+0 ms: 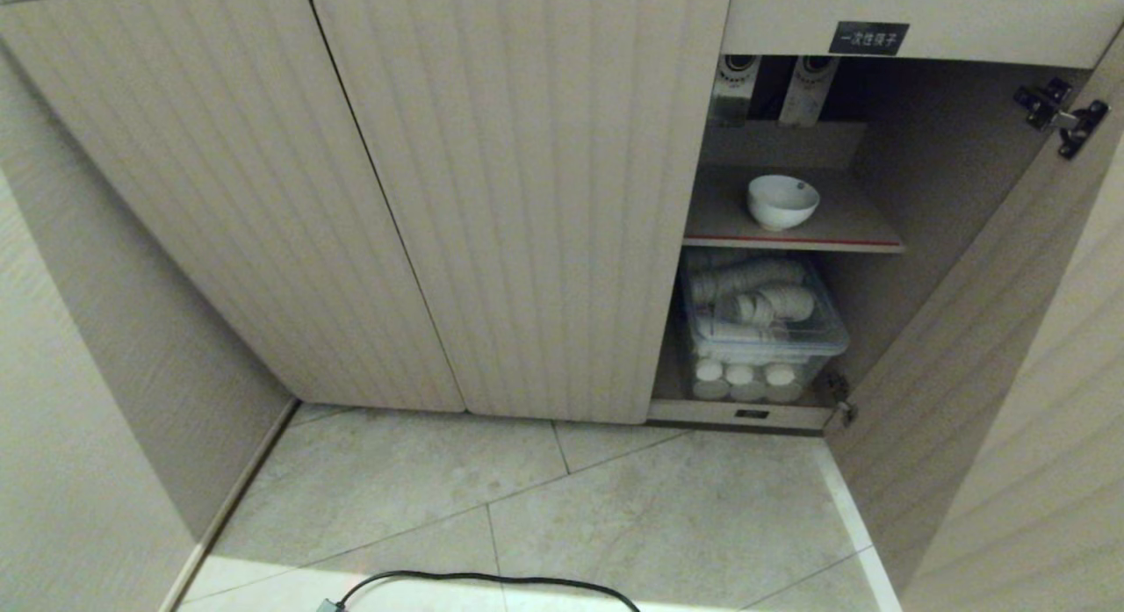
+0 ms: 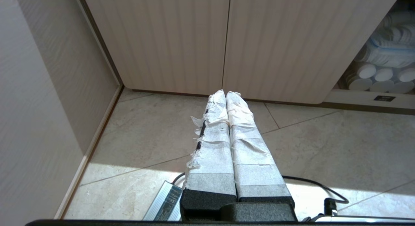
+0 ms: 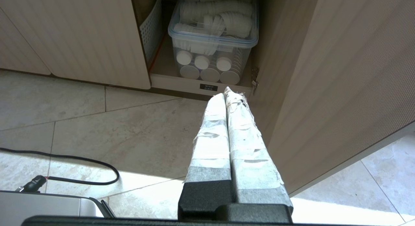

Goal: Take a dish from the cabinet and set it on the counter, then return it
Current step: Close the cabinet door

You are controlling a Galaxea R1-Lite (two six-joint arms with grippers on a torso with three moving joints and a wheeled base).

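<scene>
We count one small round white ceramic bowl (image 1: pixel 782 201), one clear lidded plastic box (image 1: pixel 762 331), two closed fluted beige doors (image 1: pixel 527 199), two tape-wrapped claws (image 2: pixel 226 95).

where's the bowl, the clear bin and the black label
bowl (image 1: pixel 781 202): head view, outer wall, on the red-edged shelf
clear bin (image 1: pixel 762 342): head view, blue-edged front rim, below the shelf
black label (image 1: pixel 868 39): head view, middle of the plate above the opening

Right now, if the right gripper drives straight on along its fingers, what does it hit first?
Likely the cabinet's base lip below the clear storage bin, close beside the open door. The right gripper is shut, and depth is unclear, so it could meet the floor short of that.
</scene>
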